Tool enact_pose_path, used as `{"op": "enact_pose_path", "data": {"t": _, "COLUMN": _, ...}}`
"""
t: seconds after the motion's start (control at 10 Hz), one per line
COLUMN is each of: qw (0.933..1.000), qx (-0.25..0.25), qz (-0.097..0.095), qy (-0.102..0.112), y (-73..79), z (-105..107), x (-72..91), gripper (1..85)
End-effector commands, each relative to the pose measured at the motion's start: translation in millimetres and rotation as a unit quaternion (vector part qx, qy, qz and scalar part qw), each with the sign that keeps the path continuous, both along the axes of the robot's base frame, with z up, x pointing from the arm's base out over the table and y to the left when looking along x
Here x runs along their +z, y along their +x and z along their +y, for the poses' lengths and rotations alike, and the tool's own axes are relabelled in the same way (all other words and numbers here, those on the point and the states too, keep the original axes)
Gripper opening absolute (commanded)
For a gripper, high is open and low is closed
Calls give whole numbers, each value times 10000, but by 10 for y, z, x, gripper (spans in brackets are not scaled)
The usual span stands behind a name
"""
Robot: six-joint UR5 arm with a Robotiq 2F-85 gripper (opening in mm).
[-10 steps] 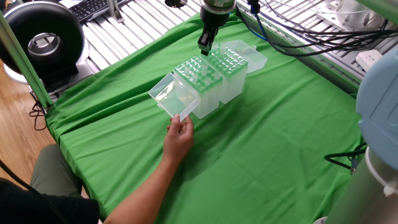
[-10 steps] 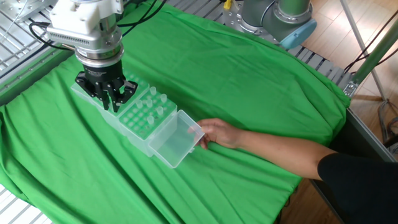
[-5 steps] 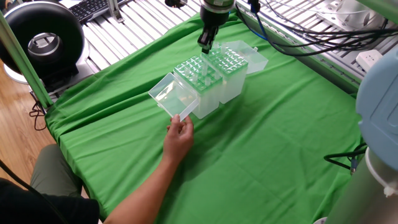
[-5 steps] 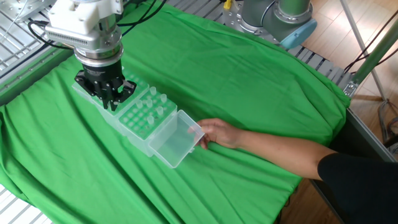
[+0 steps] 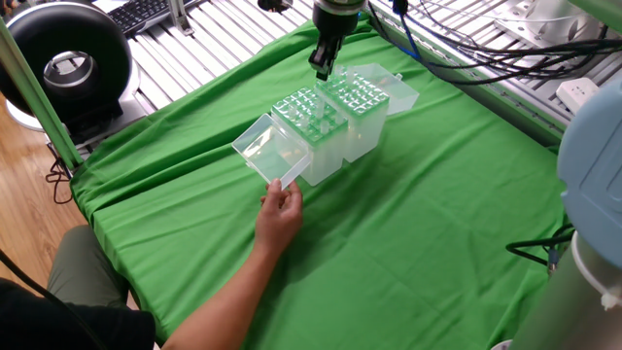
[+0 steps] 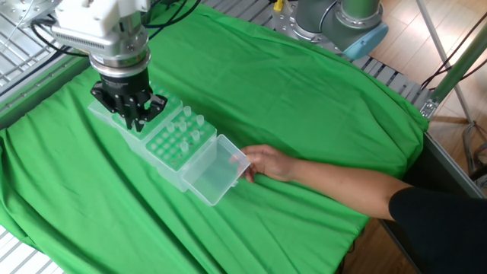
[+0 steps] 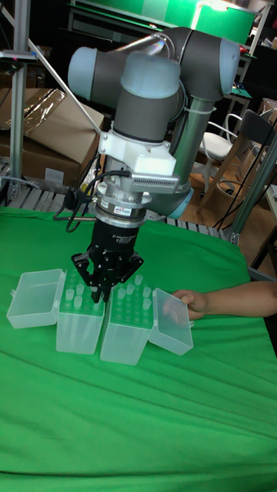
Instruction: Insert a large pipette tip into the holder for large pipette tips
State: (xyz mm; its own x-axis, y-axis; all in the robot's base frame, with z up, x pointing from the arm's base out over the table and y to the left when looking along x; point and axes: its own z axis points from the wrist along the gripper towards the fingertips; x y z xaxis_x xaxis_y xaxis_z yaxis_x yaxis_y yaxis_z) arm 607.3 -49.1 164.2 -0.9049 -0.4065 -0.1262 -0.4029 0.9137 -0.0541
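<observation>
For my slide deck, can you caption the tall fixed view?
UR5 gripper above two open tip boxes on green cloth, a person's hand at one lid.

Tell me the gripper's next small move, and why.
Probably straight up, to lift a tip clear of the box. The gripper hovers over the shorter box. Whether it holds a tip is unclear.
</observation>
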Motion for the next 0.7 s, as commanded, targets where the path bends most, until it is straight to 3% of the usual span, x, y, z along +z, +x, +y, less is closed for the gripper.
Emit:
{"op": "enact_pose_path", "data": {"t": 0.0, "qw": 9999, "qx": -75, "qz": 125, "qy": 16, "y": -70, "z": 81, "x": 237, "gripper": 147}}
{"op": "enact_pose_path", "data": {"t": 0.6, "qw": 9995, "qx": -132, "qz": 269, "qy": -78, "y": -115, "z": 226, "x": 695, "gripper": 130}}
